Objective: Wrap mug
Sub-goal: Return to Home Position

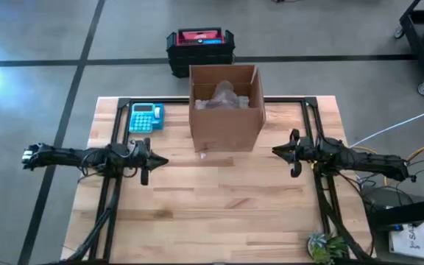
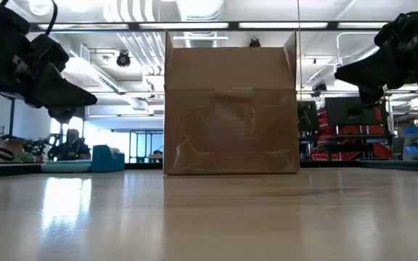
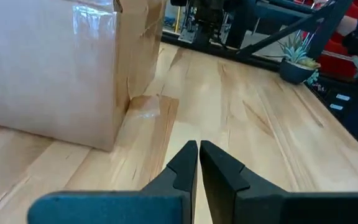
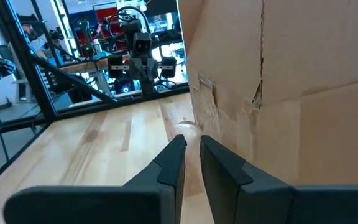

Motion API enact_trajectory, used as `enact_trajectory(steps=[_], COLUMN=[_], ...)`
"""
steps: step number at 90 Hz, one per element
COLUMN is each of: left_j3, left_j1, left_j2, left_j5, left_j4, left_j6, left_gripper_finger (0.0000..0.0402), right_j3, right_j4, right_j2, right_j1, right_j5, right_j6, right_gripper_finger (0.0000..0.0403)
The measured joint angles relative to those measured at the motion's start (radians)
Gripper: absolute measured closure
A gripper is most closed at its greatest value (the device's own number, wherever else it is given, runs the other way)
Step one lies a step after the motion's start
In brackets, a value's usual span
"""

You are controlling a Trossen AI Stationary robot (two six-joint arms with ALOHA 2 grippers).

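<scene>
An open brown cardboard box (image 1: 225, 110) stands on the table's far middle, and a crumpled pale bundle of wrapping (image 1: 224, 96) lies inside it. The mug itself is hidden. My left gripper (image 1: 165, 160) hovers shut above the table to the left of the box, pointing right. My right gripper (image 1: 274, 152) hovers to the right of the box, pointing left, with only a narrow slit between its fingers. In the low view both grippers (image 2: 93, 98) (image 2: 337, 73) hang clear of the tabletop. Nothing is between either pair of fingers.
A blue calculator (image 1: 146, 117) lies left of the box at the far edge. A black and red case (image 1: 200, 47) sits on the floor beyond the table. A small potted plant (image 1: 324, 247) stands at the near right corner. Bare wood stretches between the arms and toward the near edge.
</scene>
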Motion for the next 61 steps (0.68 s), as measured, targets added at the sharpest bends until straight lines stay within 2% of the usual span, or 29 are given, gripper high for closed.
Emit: enact_trajectory(steps=[61], left_j3=[0.000], left_j1=[0.000], left_j2=[0.041], left_j5=[0.000], left_j4=[0.000], left_j6=[0.000], left_gripper_finger=[0.0395], right_j3=[0.000], right_j4=[0.000], right_j2=[0.000], right_j1=[0.000], right_j5=[0.000], right_j6=[0.000], right_gripper_finger=[0.0335])
